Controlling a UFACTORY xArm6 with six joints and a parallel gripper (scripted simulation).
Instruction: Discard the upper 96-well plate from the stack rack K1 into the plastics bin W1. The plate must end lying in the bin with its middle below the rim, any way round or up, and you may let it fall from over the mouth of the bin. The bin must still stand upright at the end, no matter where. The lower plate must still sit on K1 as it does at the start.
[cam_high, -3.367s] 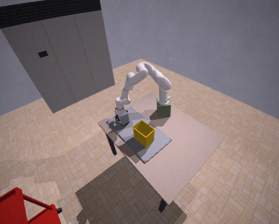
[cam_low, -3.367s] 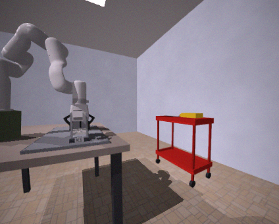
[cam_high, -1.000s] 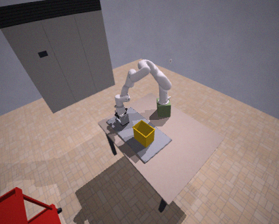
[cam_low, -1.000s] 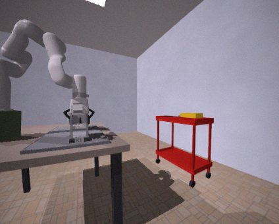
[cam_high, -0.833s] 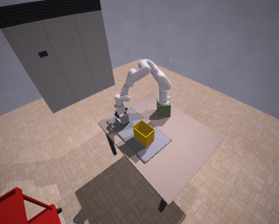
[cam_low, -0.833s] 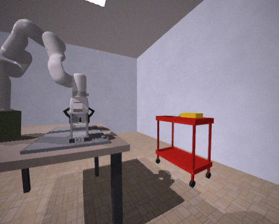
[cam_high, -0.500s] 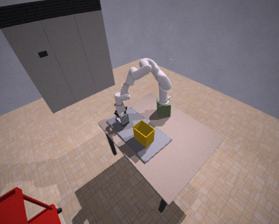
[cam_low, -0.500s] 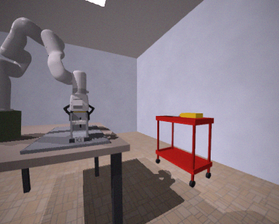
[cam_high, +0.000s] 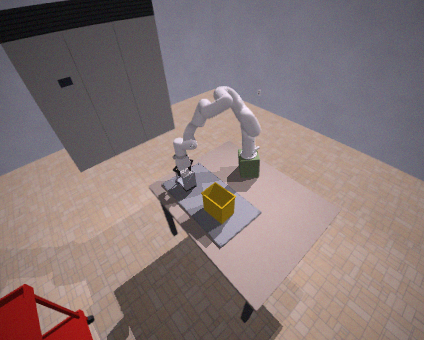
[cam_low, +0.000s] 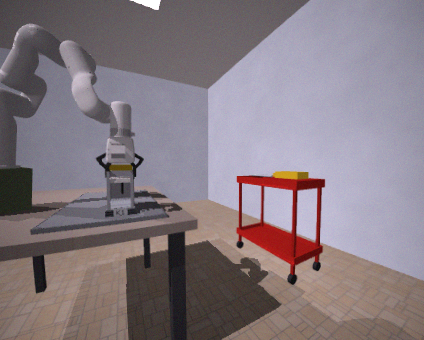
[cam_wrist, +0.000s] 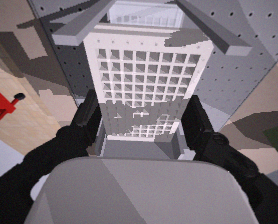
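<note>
Overall, one table (cam_high: 300, 220) carries one grey mat (cam_high: 240, 220) along its left edge, with one yellow bin (cam_high: 218, 202) mid-mat and one stack rack (cam_low: 120, 200), marked "K1", toward the mat's far corner; one red cart (cam_low: 280, 181) stands apart. The single gripper (cam_wrist: 142, 117), spread wide, clamps the upper 96-well plate (cam_wrist: 145, 75) directly above the rack, over the second plate (cam_wrist: 145, 131).
</note>
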